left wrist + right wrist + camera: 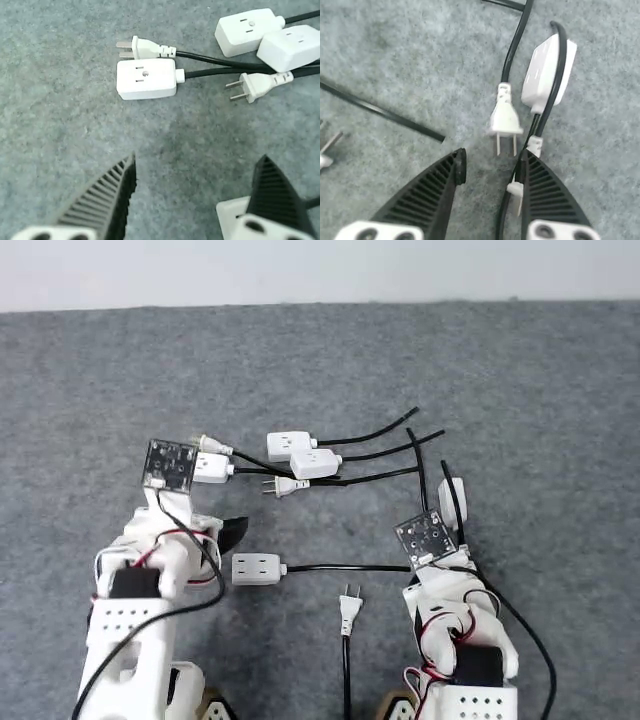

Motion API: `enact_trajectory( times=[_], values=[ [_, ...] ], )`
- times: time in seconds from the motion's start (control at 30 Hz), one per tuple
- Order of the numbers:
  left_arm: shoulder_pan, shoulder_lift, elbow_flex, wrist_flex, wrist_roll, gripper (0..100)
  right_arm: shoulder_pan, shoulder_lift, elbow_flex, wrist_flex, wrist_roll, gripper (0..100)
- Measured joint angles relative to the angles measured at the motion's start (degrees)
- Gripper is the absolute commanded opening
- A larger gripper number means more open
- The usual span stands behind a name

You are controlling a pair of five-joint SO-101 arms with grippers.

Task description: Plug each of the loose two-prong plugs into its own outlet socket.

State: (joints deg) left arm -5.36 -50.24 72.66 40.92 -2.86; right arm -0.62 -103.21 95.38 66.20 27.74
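Paired sockets [288, 445] lie upper centre, a loose plug [283, 486] just below; a single socket [255, 568] sits centre-left, a lone plug [349, 610] lower centre.

A grey, carpet-like covering [540, 380] spreads over the table, from the near edge of the high view up to a straight far edge. Its surface is mottled, lighter and darker grey fibres mixed together, and in both wrist views it shows a short, felted nap of fine flecks and tufts. It lies flat. Beyond the far edge runs a plain pale band [320, 270], whitish and even in tone; whether it is a wall or bare tabletop cannot be told. The line between the two rises slightly toward the picture's right. The light is soft and diffuse, and shadows on the covering are faint, short and blurred at their edges.
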Motion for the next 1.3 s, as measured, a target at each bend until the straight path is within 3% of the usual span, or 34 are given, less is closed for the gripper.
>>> enact_trajectory(
  times=[0.23,0.4,0.57,0.8,0.97,1.3],
  values=[
    [-0.09,-9.05,5.01,-0.7,0.0,35,0.26,0.0,-3.69,1.67,0.09,17.7],
    [1.67,-9.58,5.19,-0.7,0.0,35,0.0,-0.35,-14.77,6.68,0.09,17.7],
    [2.02,-9.58,5.19,-0.7,0.0,35,0.0,-0.7,-18.81,9.49,0.79,25.4],
    [2.02,-9.58,5.19,-0.7,0.0,35,0.09,0.53,-21.89,9.76,1.49,23.3],
    [2.02,-9.58,5.19,-0.7,0.0,35,0.0,11.6,-32.88,9.76,-2.81,23.3],
    [2.02,-9.58,5.19,-0.7,0.0,35,-0.09,49.76,-48.09,9.76,-11.08,23.3]
  ],
)
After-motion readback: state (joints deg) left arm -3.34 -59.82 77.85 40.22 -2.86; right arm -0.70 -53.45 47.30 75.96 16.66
